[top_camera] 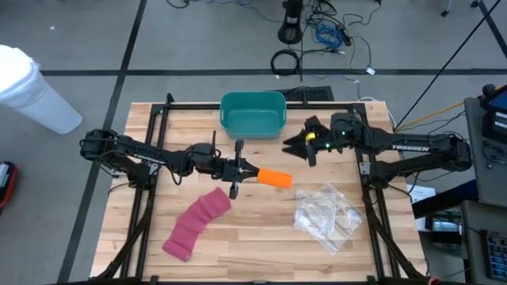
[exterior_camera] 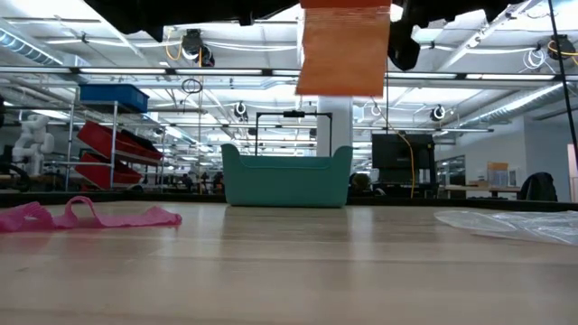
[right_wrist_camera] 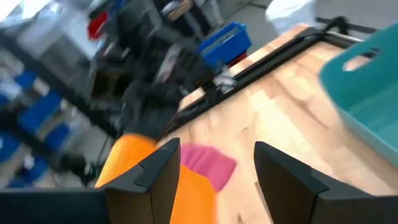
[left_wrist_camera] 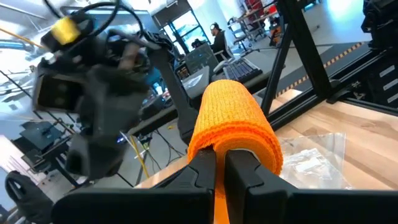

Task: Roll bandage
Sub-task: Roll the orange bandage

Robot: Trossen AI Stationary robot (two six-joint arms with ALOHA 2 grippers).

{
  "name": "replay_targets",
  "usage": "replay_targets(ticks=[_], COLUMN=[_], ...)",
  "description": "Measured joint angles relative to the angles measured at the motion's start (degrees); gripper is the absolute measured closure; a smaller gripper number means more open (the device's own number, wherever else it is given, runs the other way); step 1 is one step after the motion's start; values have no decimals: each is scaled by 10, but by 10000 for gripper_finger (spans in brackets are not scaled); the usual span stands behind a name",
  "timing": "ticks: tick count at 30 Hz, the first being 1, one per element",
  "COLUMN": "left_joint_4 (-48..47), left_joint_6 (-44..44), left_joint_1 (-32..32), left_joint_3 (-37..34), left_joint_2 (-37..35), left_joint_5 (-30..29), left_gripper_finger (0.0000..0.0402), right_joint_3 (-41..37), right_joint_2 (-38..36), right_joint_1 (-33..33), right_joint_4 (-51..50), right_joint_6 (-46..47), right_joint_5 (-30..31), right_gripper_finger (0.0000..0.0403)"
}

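My left gripper is at the table's middle, shut on an orange rolled bandage. The roll is up in the air in the low view. My right gripper hovers open and empty just beyond the orange roll, in front of the teal bin. Its fingers stand wide apart, and the orange bandage shows past them. A pink bandage lies unrolled and rumpled on the table at the near left; it also shows in the low view. My left gripper pinches the orange bandage at the end of the roll nearest the gripper between its two fingers. Orange cloth shows in the narrow gap between them. The fingers come level from the table's left. The roll sticks out toward the table's right, lifted clear of the table.
A teal bin stands at the far middle of the table. A clear plastic bag lies at the near right. Black frame rails run along the table's left and right sides.
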Motion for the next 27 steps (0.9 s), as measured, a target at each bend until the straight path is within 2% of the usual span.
replay_targets(ticks=[4,8,13,18,23,27], left_joint_4=[3,9,14,14,25,35], left_joint_6=[-5,-21,-21,-21,-36,-50], left_joint_1=[0,-2,-4,-4,-4,-6], left_joint_3=[0,1,1,1,1,1], left_joint_2=[0,0,0,0,0,0], left_joint_5=[-1,-2,-19,-29,-30,-30], left_gripper_finger=[394,394,394,394,394,394], right_joint_3=[0,0,-5,-62,-136,-173], right_joint_2=[-14,-40,-69,-85,-85,-85], right_joint_1=[6,7,23,73,108,140], right_joint_4=[-8,-28,-65,-41,56,68], right_joint_6=[-92,-170,-233,-267,-276,-284], right_joint_5=[29,86,143,221,225,225], right_gripper_finger=[211,211,211,211,211,211])
